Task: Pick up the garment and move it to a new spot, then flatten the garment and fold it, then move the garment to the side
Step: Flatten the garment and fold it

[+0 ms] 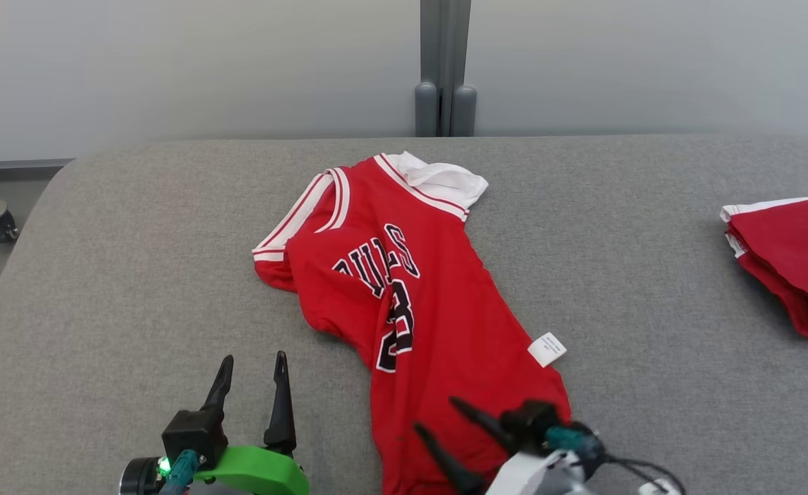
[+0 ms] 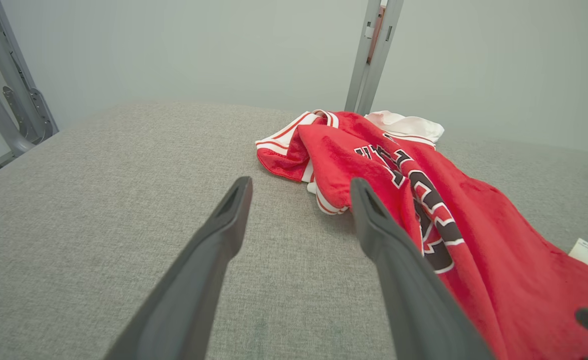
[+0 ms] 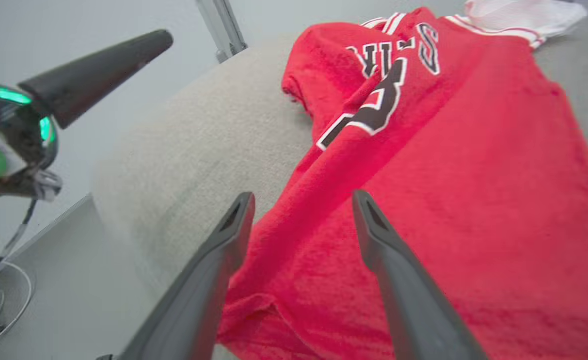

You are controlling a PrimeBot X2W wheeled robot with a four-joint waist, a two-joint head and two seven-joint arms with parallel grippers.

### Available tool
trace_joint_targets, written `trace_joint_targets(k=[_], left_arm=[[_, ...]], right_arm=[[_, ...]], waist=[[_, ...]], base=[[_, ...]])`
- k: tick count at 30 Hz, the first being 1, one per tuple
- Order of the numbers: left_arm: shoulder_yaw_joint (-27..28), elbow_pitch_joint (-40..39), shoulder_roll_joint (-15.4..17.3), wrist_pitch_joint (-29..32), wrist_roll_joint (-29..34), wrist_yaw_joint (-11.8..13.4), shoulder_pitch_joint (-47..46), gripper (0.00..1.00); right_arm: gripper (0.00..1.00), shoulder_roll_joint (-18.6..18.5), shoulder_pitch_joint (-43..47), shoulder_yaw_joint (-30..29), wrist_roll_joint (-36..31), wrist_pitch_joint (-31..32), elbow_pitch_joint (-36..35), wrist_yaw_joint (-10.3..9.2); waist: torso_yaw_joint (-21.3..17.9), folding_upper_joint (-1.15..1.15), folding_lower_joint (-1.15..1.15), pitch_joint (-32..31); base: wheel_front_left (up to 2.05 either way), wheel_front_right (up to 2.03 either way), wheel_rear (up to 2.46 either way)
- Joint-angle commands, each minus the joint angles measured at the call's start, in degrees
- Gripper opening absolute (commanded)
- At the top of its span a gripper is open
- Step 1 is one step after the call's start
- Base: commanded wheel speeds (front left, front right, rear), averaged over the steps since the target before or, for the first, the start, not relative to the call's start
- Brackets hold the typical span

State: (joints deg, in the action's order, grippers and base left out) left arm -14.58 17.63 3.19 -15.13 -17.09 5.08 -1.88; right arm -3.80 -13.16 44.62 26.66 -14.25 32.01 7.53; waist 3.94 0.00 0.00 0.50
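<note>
Grey padded surface (image 1: 135,227) stretches wide under pale walls, with a grey post (image 1: 443,69) at the far edge. The jersey (image 1: 404,302) lies near the middle, running from far to near, its hem end reaching the near edge under the right gripper (image 1: 435,414). That claw hangs just above the red cloth with its fingers spread wide and nothing between them. The left gripper (image 1: 254,357) is also wide open and empty, over bare surface just left of the jersey.

The risk, as I judge it, is the near hem. It sits so close to the edge that a careless tug could drag it off. The left side is rolled under, so a pinch there may catch two layers and lock the crease in instead of flattening it. A pull far to the right could disturb the folded red pile (image 1: 789,254).

The jersey is red with white and red trim and black lettering outlined in white. It is twisted and narrowed, with white lining showing at the far end and a small white label (image 1: 547,349) sticking out on its right.
</note>
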Motion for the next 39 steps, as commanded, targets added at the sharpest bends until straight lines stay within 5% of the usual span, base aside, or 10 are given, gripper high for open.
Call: trace_joint_targets(k=[1,9,21,22,23,24,26,39], left_arm=[[0.3,-0.2,0.0,0.0,0.3,0.2,0.9,1.00],[0.5,-0.2,-0.1,0.0,0.5,-0.2,1.1,1.00],[0.2,0.4,-0.2,0.0,0.8,-0.6,-0.5,1.00],[0.3,0.4,-0.2,0.0,0.8,-0.6,-0.5,1.00],[0.3,0.4,-0.2,0.0,0.9,-0.5,-0.6,1.00],[0.4,0.4,-0.2,0.0,0.9,-0.5,-0.7,1.00],[0.5,0.4,-0.2,0.0,0.9,-0.5,-0.7,1.00],[0.1,0.3,-0.3,0.0,1.1,-0.8,0.6,1.00]], right_arm=[[1.00,-1.4,0.5,-4.3,-0.6,-0.5,-0.4,-0.09],[1.00,-2.5,4.6,-26.8,-10.1,0.7,2.0,-0.08],[1.00,-0.8,3.4,-27.1,-9.2,10.1,5.7,-0.08],[0.80,-0.7,3.2,-27.0,-9.0,10.1,6.1,-0.08],[0.47,-0.7,3.0,-26.8,-8.8,10.0,6.7,-0.08],[0.38,-0.8,2.7,-26.7,-8.4,9.8,7.3,-0.08],[0.01,-1.3,2.0,-26.4,-8.1,9.5,8.7,-0.08],[0.00,-9.5,-8.6,-35.7,-16.1,1.8,14.1,-0.09]], waist=[[-0.3,0.00,0.00,-0.1],[-0.7,0.00,0.00,0.0],[-0.1,0.00,0.00,0.7],[0.0,0.00,0.00,0.7],[0.1,0.00,0.00,0.7],[0.2,0.00,0.00,0.6],[0.3,0.00,0.00,0.6],[-0.2,0.00,0.00,0.1]], base=[[0.00,0.00,0.00],[0.00,0.00,0.00],[0.00,0.00,0.00],[0.00,0.00,0.00],[0.00,0.00,0.00],[0.00,0.00,0.00],[0.00,0.00,0.00],[0.00,0.00,0.00]])
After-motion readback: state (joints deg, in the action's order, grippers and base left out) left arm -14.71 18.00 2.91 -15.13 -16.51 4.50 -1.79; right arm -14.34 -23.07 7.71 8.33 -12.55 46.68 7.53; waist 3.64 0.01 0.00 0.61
